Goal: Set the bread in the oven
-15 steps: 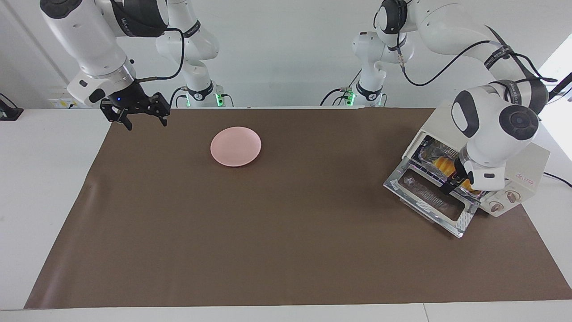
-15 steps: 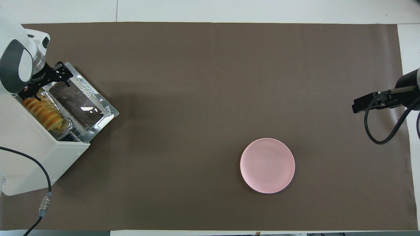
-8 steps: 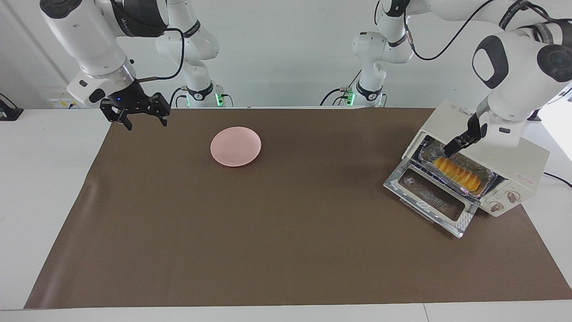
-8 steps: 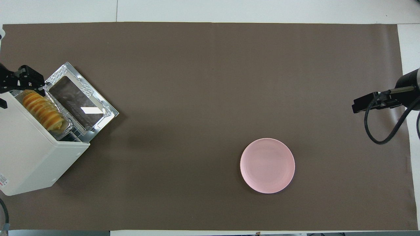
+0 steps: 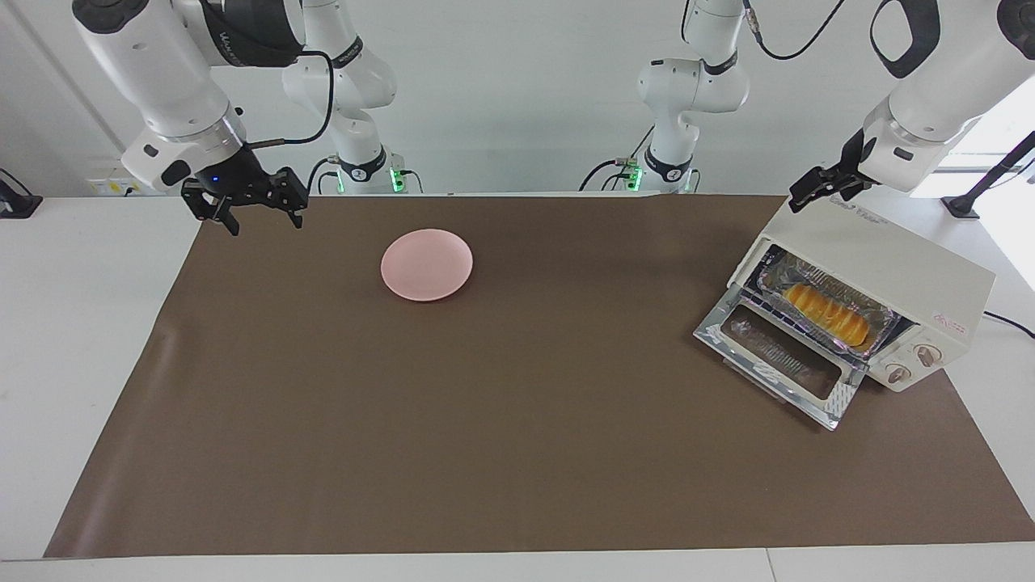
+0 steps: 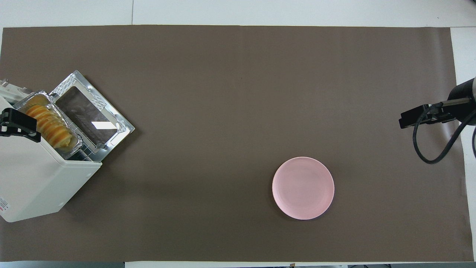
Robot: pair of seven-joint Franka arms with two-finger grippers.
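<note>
The bread (image 5: 829, 314), a ridged golden loaf, lies in a silver foil tray (image 5: 881, 323) on the rack inside the cream-white oven (image 5: 897, 255). The oven's glass door (image 5: 780, 364) hangs open, dropped down onto the mat. In the overhead view the bread (image 6: 48, 125) shows in the oven (image 6: 33, 175) mouth. My left gripper (image 5: 823, 192) is open and empty, raised above the oven's top; it also shows in the overhead view (image 6: 20, 124). My right gripper (image 5: 265, 220) is open and empty, waiting over the mat's corner at the right arm's end.
A round pink plate (image 5: 427, 264) lies empty on the brown mat (image 5: 485, 420), toward the right arm's end; it also shows in the overhead view (image 6: 303, 188). A black cable runs from the oven's back off the table.
My left gripper has drawn out of the oven mouth and risen above the oven's top. The right arm has not moved.
</note>
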